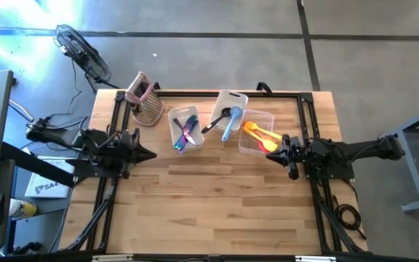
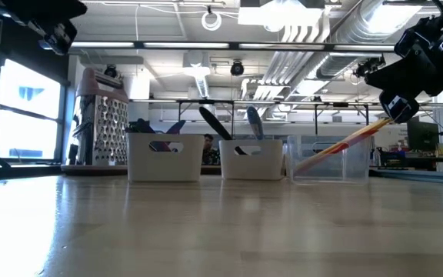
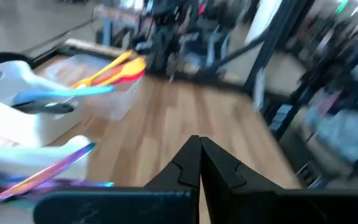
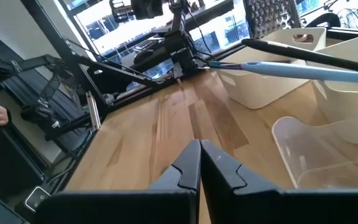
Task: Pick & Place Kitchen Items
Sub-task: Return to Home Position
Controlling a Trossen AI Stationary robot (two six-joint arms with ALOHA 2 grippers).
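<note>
- The wooden table is bearing a row of containers along its far half.
- The left arm is reaching in from the left edge. The left gripper is hanging above the wood just left of the left white bin. Its two fingers are pressing together tip to tip and pinching nothing.
- The right arm is reaching in from the right edge. The right gripper is hanging raised at the near right corner of the clear tub. Its fingers are likewise pressing together with nothing between them.
- The pink-topped grater is standing at the far left corner, just left of the bins.
- The middle white bin is sitting between the left white bin and the clear tub, slightly farther back than both.
- The purple and blue utensils are lying bunched inside the left white bin.
- The black spoon is leaning in the middle white bin, its handle poking out over the left rim.
- The blue spatula is leaning beside the black spoon in that same bin.
- The yellow and orange utensils are lying slanted in the clear tub, their ends rising over its right rim.
</note>
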